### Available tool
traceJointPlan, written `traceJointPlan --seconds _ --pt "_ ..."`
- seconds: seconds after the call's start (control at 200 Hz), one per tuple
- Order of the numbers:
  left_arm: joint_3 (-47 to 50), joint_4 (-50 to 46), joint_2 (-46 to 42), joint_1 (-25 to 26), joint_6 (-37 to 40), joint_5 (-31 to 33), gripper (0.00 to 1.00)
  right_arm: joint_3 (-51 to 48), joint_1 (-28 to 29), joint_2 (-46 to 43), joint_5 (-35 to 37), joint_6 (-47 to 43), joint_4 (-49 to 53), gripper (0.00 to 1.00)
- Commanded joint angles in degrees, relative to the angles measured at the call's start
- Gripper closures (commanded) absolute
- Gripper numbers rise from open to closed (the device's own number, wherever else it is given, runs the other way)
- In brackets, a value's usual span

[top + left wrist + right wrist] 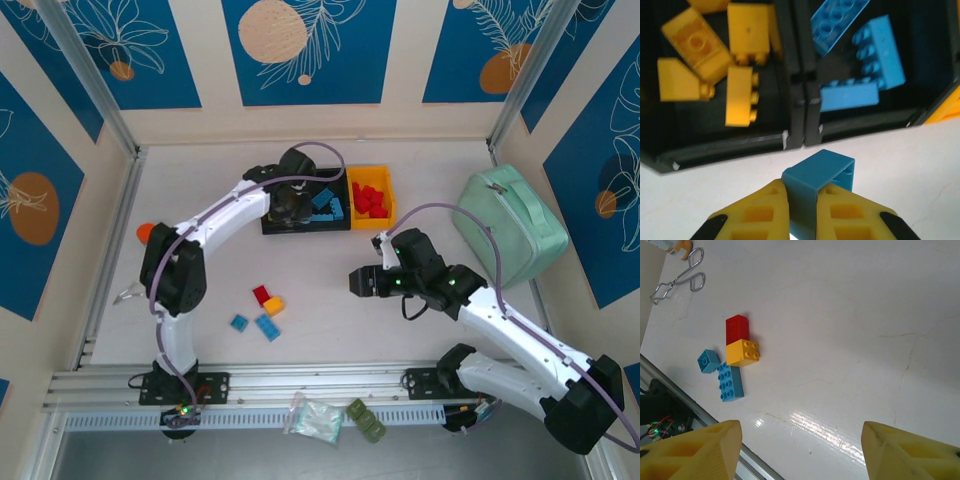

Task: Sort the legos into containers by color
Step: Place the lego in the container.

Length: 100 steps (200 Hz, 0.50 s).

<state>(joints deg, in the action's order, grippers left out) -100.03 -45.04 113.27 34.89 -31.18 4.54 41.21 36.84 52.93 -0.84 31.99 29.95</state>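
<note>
1. Blue studded plastic brick (pixel 822 172) sits clenched between the yellow left fingers (pixel 762 212), held over the table just outside the near wall of the joined row of plastic bins (pixel 730 150), by the seam between its two black compartments.
2. That spot suits a drop into the black compartment holding blue bricks (pixel 860 55). Yellow-orange bricks (pixel 740 95) fill the black one beside it, and red bricks (pixel 368 198) lie in the yellow end bin (pixel 388 175).
3. Spread and empty, the right fingers (pixel 700 450) hang on the near side of the bins. They face four loose bricks (pixel 742 352) on the white table (pixel 850 315), one red, one yellow and two blue, probably to line up the next pick.
</note>
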Motion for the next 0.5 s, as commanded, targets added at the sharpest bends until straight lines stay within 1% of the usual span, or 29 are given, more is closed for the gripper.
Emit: traceJointPlan --seconds 0.0,0.26,0.405,0.495 --pt "-7.1 -3.0 4.6 0.5 0.1 -0.5 0.86 -1.1 -0.5 -1.3 -0.2 0.9 1.0 0.36" --pt "-25.0 -8.5 16.9 0.5 1.4 -0.3 0.85 -1.5 -1.2 -2.5 -0.1 1.0 2.0 0.36" --pt "-31.4 -10.3 21.9 0.5 1.7 -0.9 0.83 -1.7 -1.8 -2.9 -0.3 1.1 2.1 0.35" --pt "-34.0 -11.5 23.9 0.5 1.8 -1.4 0.78 -1.7 -1.9 -2.9 -0.4 1.1 2.1 0.36"
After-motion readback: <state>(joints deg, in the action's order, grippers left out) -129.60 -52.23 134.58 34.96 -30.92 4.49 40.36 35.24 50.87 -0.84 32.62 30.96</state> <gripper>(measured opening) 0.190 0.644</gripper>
